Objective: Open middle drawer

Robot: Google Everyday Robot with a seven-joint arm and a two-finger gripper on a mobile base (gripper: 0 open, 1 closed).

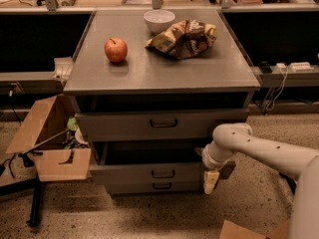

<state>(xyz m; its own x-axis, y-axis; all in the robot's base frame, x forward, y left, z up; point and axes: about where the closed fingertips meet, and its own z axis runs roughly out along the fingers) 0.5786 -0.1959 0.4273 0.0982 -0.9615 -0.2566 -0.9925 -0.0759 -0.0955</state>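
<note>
The grey cabinet has three drawer fronts. The middle drawer (129,174) is a wide flat grey front with a small dark loop handle (163,173) at its centre. It stands pulled out a little, with a dark gap above it. My gripper (213,176) is at the right end of the middle drawer front, low down and to the right of the handle. My pale arm (259,151) reaches in from the right. The taller top drawer (149,124) is above and the narrow bottom drawer (149,186) is just below.
On the cabinet top (159,68) lie a red apple (115,50), a white bowl (159,20) and a chip bag (183,38). An open cardboard box (47,143) stands left of the drawers. Another cardboard piece (244,230) lies at the lower right.
</note>
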